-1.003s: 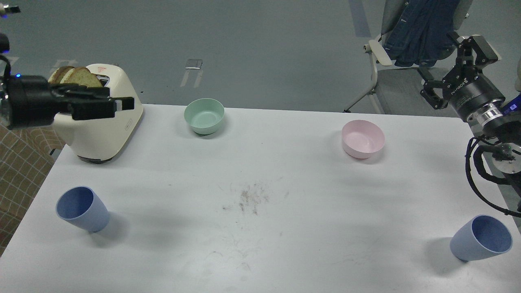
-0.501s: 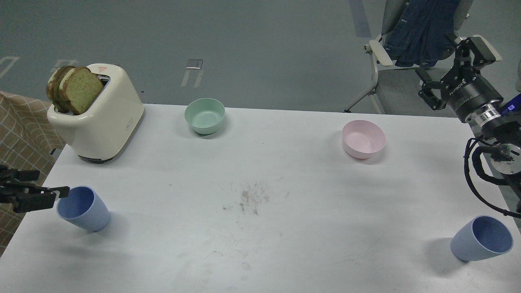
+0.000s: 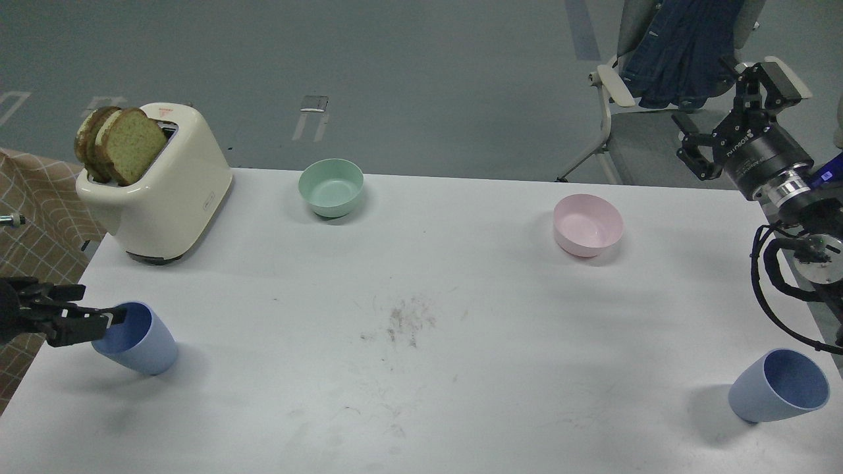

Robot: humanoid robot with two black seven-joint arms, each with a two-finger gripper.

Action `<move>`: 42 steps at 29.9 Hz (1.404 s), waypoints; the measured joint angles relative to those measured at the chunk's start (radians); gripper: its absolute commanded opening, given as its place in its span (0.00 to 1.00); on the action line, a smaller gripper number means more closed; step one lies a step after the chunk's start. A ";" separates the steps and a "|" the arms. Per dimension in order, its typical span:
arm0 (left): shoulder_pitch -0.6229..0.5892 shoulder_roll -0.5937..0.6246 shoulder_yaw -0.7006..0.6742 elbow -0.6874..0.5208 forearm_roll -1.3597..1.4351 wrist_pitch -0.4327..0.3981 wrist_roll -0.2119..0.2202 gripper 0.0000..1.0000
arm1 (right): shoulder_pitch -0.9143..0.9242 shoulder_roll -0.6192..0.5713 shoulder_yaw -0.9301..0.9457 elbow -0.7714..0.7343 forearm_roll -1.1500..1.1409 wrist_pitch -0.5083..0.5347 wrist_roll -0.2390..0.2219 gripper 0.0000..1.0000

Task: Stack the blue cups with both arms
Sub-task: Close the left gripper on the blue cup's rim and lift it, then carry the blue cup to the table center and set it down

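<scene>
Since the earlier frame, the left tool [image 3: 99,320] was shifted slightly rightward, so that its dark tip was seen overlapping the rim of the near-left blue cup [image 3: 139,342]; whether its fingers were spread or closed, or whether the cup was gripped, could not be told. The right tool [image 3: 737,125] was kept still, held off the far right edge of the table [image 3: 421,283], its fingers spread wide around nothing. The other blue cup [image 3: 777,387] was seen well below that tool, upright. A toaster [image 3: 164,191] holding bread [image 3: 122,141] stood beyond the left tool. A mint-green bowl [image 3: 330,187] and a pink bowl [image 3: 587,225] lay between the tools, unmoved.
</scene>
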 measured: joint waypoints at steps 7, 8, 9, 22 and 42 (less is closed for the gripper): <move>0.001 -0.005 0.015 0.002 0.000 0.001 0.000 0.18 | -0.001 -0.006 0.001 0.000 0.000 0.000 0.000 1.00; 0.001 -0.005 0.015 0.002 0.000 0.001 0.000 0.11 | -0.001 -0.006 0.001 0.000 0.000 0.000 0.000 1.00; 0.001 -0.005 0.015 0.002 0.000 0.001 0.000 0.07 | -0.001 -0.006 0.001 0.000 0.000 0.000 0.000 1.00; 0.010 0.000 0.017 -0.004 0.006 0.005 0.000 0.00 | -0.002 -0.006 0.000 -0.002 0.000 0.000 0.000 1.00; -0.363 -0.035 -0.079 -0.253 0.187 -0.122 0.000 0.00 | 0.087 -0.009 0.001 -0.011 -0.002 0.000 0.000 1.00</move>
